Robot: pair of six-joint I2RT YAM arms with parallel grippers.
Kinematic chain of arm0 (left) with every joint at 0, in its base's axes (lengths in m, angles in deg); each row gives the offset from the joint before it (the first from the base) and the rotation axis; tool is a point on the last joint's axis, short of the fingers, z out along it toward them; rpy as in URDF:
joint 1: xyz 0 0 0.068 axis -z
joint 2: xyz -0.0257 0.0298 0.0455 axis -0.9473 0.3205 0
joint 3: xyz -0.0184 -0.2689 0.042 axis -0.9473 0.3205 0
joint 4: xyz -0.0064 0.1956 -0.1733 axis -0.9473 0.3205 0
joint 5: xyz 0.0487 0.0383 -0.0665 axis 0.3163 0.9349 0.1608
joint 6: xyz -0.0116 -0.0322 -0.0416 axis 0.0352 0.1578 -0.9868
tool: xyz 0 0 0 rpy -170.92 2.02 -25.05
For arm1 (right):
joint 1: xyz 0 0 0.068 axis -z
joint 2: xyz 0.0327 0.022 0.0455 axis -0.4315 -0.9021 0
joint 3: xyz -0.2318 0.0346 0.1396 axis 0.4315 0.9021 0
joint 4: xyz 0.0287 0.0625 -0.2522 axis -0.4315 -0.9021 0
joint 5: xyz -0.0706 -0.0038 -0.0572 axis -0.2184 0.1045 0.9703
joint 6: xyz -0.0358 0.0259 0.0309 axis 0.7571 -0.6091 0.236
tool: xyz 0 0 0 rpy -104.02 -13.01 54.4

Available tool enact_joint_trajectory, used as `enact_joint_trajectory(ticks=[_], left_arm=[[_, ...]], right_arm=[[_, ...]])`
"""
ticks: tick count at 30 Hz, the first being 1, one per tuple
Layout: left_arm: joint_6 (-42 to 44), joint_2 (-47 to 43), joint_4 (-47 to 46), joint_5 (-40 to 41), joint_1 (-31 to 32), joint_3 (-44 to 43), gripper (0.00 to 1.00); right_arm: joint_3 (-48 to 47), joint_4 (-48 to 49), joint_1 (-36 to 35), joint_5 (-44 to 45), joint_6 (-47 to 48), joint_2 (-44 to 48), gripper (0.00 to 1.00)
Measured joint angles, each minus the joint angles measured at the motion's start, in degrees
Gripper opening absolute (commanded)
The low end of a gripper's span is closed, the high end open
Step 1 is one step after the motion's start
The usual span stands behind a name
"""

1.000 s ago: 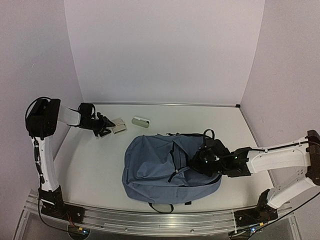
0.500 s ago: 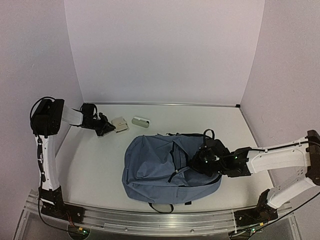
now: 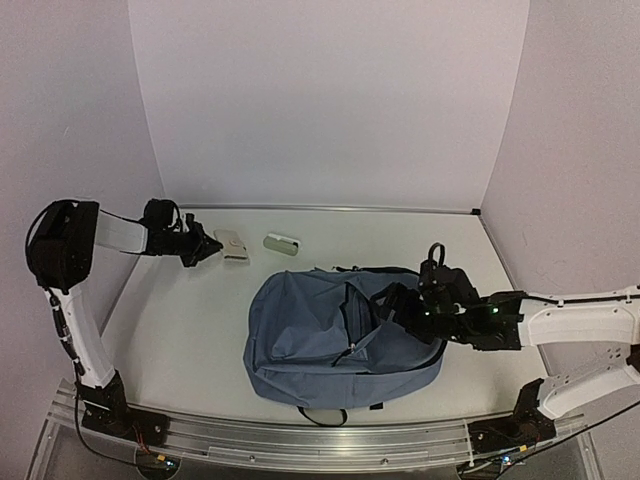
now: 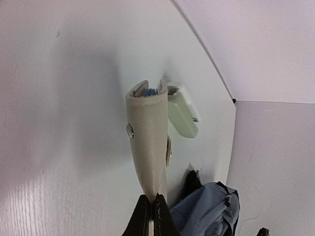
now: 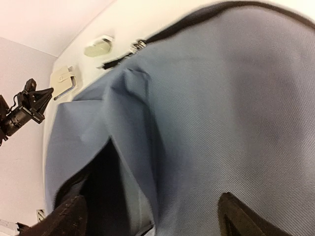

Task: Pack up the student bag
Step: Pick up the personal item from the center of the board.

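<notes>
The student bag (image 3: 320, 345) lies flat on the white surface (image 3: 170, 330), right of the middle and toward the near edge, with a black loop showing at its near rim and black straps along its far side. It is the largest thing there.

The right arm reaches in from the right, and the right gripper (image 3: 393, 303) sits over the bag's right half, at a seam that gapes open. There the blue fabric stands up in a fold and a dark interior shows beneath it. In the right wrist view the two fingers sit far apart at the lower corners, so the jaws are spread wide with blue cloth filling the space between them. The finger on the left of that view is at the dark gap. Whether either finger presses on the cloth cannot be told.

The left gripper (image 3: 207, 248) is near the far left corner of the surface, well apart from the bag. Its jaws are closed tight on the narrow end of a cream pouch (image 4: 147, 135) with a metal snap, which points away from the fingers. A pale-green case (image 3: 282, 243) lies near the pouch's far end, between it and the bag's far side
</notes>
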Motion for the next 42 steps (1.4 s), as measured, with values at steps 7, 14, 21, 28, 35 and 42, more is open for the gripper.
enact_joint_trajectory(ticks=[7, 14, 21, 28, 35, 42], left_arm=[[3.84, -18.01, 1.18, 1.7, 3.31, 1.98, 0.0], [8.42, -29.12, 2.52, 1.64, 18.56, 1.98, 0.0], [9.57, -31.03, 2.46, -0.32, 30.78, 1.98, 0.0], [7.43, -30.3, -1.76, -3.63, 37.03, 2.0, 0.0], [6.9, -26.19, -3.57, -4.71, 41.43, 1.85, 0.0], [6.91, -22.74, -3.62, -4.58, 44.03, -0.07, 0.04]], right_arm=[[-0.9, -0.95, 0.05, -0.93, 5.44, 8.64, 0.98], [-4.0, 5.67, 1.46, -12.2, 11.54, 13.03, 0.98], [-4.11, 15.65, 7.72, -26.31, 12.87, 8.67, 0.98], [-4.1, 20.31, 8.34, -33.28, 13.69, 6.3, 0.98], [-3.16, 26.38, 8.37, -36.61, 11.73, 4.93, 0.78], [-2.17, 28.55, 8.67, -37.07, 10.01, 4.86, 0.19]])
